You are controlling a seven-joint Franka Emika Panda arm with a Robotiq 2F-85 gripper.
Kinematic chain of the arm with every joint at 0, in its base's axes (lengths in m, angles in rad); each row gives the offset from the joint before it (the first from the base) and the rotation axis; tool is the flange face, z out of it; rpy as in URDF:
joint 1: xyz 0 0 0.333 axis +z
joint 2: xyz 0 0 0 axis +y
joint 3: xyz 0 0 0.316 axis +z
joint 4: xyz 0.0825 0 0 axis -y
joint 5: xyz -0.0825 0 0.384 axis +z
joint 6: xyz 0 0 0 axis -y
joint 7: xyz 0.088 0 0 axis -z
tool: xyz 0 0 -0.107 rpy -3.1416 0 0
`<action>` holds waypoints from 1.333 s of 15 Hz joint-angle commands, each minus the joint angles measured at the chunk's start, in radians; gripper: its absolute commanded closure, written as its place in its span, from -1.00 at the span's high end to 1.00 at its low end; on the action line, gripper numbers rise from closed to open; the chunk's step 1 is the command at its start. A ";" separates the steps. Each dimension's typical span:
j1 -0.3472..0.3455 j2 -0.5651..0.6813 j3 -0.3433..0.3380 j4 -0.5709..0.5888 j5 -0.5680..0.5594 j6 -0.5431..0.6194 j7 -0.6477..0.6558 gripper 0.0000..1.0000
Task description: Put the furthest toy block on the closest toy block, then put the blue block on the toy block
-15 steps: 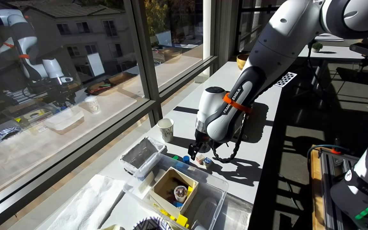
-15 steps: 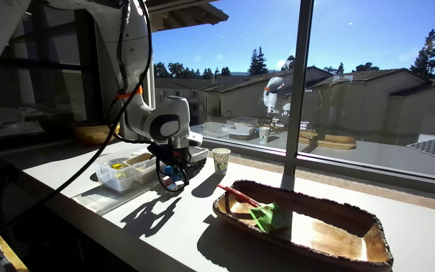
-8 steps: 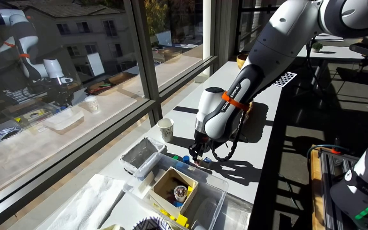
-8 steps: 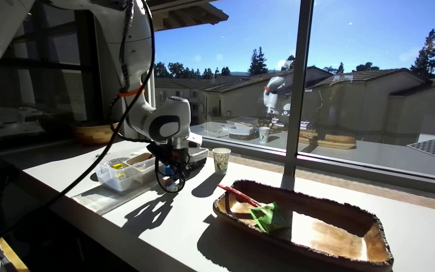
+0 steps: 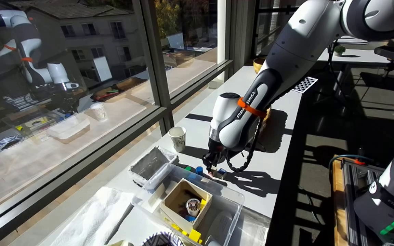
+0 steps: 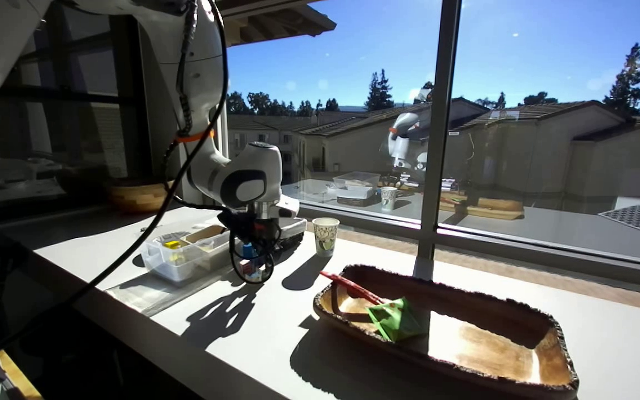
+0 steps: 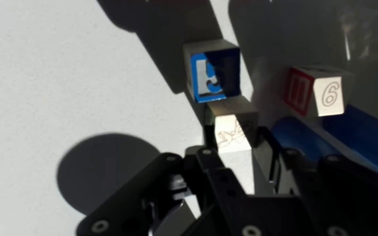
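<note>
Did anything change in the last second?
Yes. The gripper closed, its fingers drawing inward, and it now appears to have taken hold of a toy block with a line drawing on it. The blue block and paper cup stayed put.

Just beyond the clear bin (image 5: 222,201), I see the gripper (image 5: 211,167) down over a pale toy block (image 5: 214,169), a blue-topped toy block (image 5: 222,171) alongside. The blue block (image 5: 199,171) stands right by the bin's rim; a wooden box (image 5: 176,218) sits inside.
</note>
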 commanded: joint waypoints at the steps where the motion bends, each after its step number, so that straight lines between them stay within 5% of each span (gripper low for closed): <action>1: 0.061 -0.055 -0.060 -0.036 -0.019 -0.038 0.055 -0.81; 11: 0.232 -0.225 -0.209 -0.114 -0.178 -0.181 0.281 -0.81; 20: 0.162 -0.210 -0.174 -0.114 -0.164 -0.161 0.198 -0.81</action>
